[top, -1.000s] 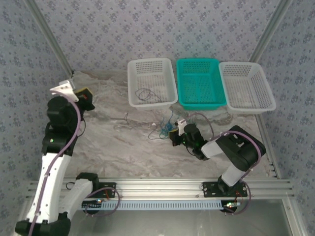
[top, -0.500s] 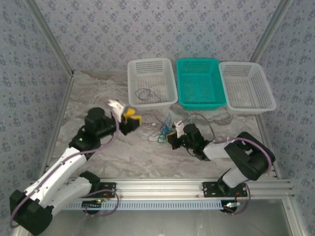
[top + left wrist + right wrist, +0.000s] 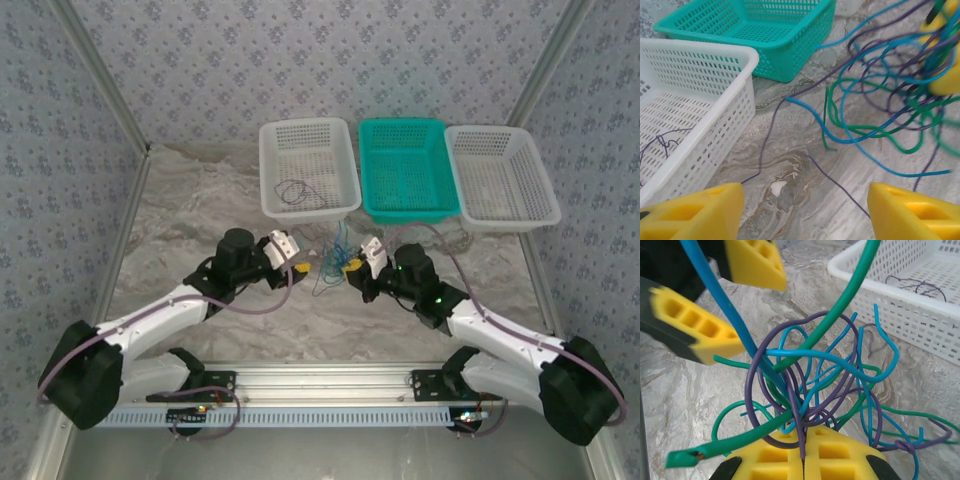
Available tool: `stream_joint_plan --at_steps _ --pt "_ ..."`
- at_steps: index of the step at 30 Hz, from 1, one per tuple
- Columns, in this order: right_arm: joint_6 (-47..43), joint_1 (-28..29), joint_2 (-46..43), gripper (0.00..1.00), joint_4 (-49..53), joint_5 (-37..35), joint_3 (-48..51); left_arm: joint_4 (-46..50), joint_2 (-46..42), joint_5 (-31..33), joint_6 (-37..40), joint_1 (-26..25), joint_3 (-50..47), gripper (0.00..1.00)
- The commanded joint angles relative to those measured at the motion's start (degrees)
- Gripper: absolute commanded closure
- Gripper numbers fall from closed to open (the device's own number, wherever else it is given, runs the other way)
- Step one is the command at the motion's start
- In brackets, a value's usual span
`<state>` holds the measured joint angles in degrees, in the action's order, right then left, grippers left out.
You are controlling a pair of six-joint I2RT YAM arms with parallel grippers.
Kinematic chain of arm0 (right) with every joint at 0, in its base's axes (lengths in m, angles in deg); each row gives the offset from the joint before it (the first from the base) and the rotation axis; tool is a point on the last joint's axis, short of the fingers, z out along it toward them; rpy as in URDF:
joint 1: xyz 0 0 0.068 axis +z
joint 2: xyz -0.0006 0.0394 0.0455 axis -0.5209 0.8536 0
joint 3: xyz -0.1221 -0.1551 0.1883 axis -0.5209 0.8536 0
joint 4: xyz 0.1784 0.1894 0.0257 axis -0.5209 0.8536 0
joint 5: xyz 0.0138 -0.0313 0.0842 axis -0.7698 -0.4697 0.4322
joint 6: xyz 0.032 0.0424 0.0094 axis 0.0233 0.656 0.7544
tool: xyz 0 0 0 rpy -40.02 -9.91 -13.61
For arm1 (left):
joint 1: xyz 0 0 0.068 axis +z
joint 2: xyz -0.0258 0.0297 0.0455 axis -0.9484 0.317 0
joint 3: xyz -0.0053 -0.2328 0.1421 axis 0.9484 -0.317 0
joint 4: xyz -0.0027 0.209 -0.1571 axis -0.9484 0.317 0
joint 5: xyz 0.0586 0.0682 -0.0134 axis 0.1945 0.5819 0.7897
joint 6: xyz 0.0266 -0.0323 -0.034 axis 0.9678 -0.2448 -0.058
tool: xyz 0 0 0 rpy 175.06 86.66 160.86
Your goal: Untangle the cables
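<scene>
The right gripper (image 3: 802,455) has its yellow pads (image 3: 767,460) pressed together on a purple strand of the cables (image 3: 810,380), a loose blue, green and purple tangle over the marbled table (image 3: 200,200) between the arms (partly lifted, it seems). The left gripper (image 3: 802,210) faces the tangle with its fingers (image 3: 690,212) spread wide, just short of the strands. Beyond stand a white basket (image 3: 308,208) holding one dark wire (image 3: 293,190), a teal basket (image 3: 405,213) and a second white basket (image 3: 503,222).

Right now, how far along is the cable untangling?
Early. Done: one dark cable lies in the left white basket. In hand: the right gripper is shut on the tangle; the left gripper is open beside it. To do: the blue, green and purple cables in it are knotted together.
</scene>
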<state>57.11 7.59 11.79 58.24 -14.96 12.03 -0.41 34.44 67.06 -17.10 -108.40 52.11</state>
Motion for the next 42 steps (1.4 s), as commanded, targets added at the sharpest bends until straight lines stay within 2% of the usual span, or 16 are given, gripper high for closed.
stream_joint_plan --at_steps 1,4,6,11,14,16,21,23,25,28,33,35,37,39,42 --pt "-2.9 -0.7 -1.9 1.00 5.8 2.9 -2.4 -6.3 4.2 -0.4 6.6 -0.3 4.0 0.33" --pt "-2.1 -0.9 -3.5 1.00 6.5 5.3 -3.7 -9.8 8.5 -1.7 6.6 -0.2 4.4 0.34" --pt "-1.5 -1.1 -4.4 1.00 7.7 4.1 -4.7 -12.7 10.2 -3.3 5.1 -0.1 3.6 0.34" --pt "0.2 -2.8 -6.7 1.00 7.5 2.5 -5.7 -18.7 7.1 -7.1 -3.7 0.1 -0.6 0.33" --pt "2.6 -4.4 -7.7 1.00 3.7 1.9 -4.8 -18.6 3.5 -8.1 -16.7 0.7 -1.8 0.30" --pt "3.8 -5.4 -7.7 1.00 1.9 1.6 -4.3 -19.7 2.3 -6.3 -29.2 0.8 -2.3 0.15" --pt "4.4 -6.4 -6.8 1.00 0.7 0.2 -5.1 -9.9 -2.3 5.8 -60.9 0.7 -2.4 0.01" --pt "4.4 -6.5 -6.5 1.00 0.6 0.1 -5.4 -2.9 -4.4 11.9 -74.9 0.6 -3.2 0.01" --pt "4.5 -6.5 -6.1 1.00 0.5 0.2 -5.6 2.2 -5.3 13.0 -85.0 0.5 -3.7 0.01" --pt "5.0 -6.6 -5.6 1.00 0.2 0.4 -5.7 4.7 -4.0 9.0 -92.8 -0.6 -2.3 0.01" --pt "5.2 -6.6 -4.8 1.00 -0.2 0.2 -5.9 3.3 3.2 0.3 -107.5 -2.0 -1.0 0.01" --pt "5.4 -6.7 -4.8 1.00 -0.3 0.4 -6.0 -1.4 6.9 -3.1 -112.4 -2.9 -1.1 0.01" --pt "5.6 -6.7 -4.9 1.00 -0.6 0.4 -5.8 -7.6 9.8 -4.2 -115.6 -4.5 -0.6 0.01" --pt "5.9 -6.7 -5.0 1.00 -0.9 0.4 -5.6 -9.4 12.5 -5.4 -116.1 -5.7 1.5 0.00" --pt "6.0 -6.7 -4.8 1.00 -0.9 0.7 -5.3 -15.1 15.5 -4.1 -117.9 -7.1 2.3 0.02"
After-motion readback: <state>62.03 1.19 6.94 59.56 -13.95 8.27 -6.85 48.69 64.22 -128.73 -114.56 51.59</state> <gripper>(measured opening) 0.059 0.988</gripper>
